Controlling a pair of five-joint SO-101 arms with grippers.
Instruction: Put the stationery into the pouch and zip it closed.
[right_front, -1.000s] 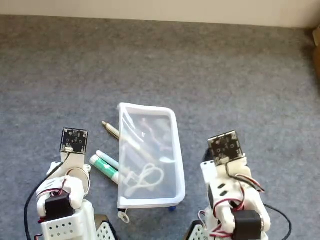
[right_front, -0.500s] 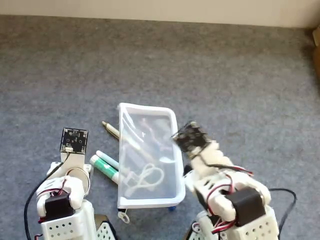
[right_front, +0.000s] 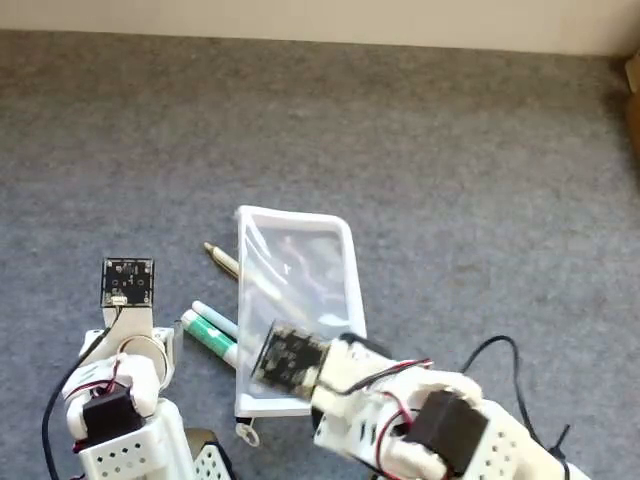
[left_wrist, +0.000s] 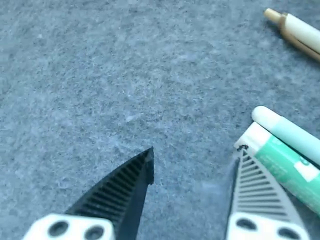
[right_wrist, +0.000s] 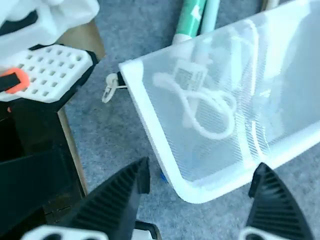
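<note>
The mesh pouch (right_front: 300, 262) lies flat with 2 green markers (right_front: 210, 335) and a beige pen (right_front: 222, 260) sticking out past its edge, while the right gripper (right_wrist: 202, 170) over its corner and the left gripper (left_wrist: 195, 152) by the markers spread their jaws open, seemingly to grasp.

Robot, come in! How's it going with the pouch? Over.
Left tool open by the green markers. Right tool open above pouch corner. Markers and pen partly outside pouch, ends on carpet.

Grey carpet-like surface (right_front: 450, 150) underfoot, pale strip (right_front: 320, 15) along its far edge, brown wooden corner (right_front: 634, 100) at one side
</note>
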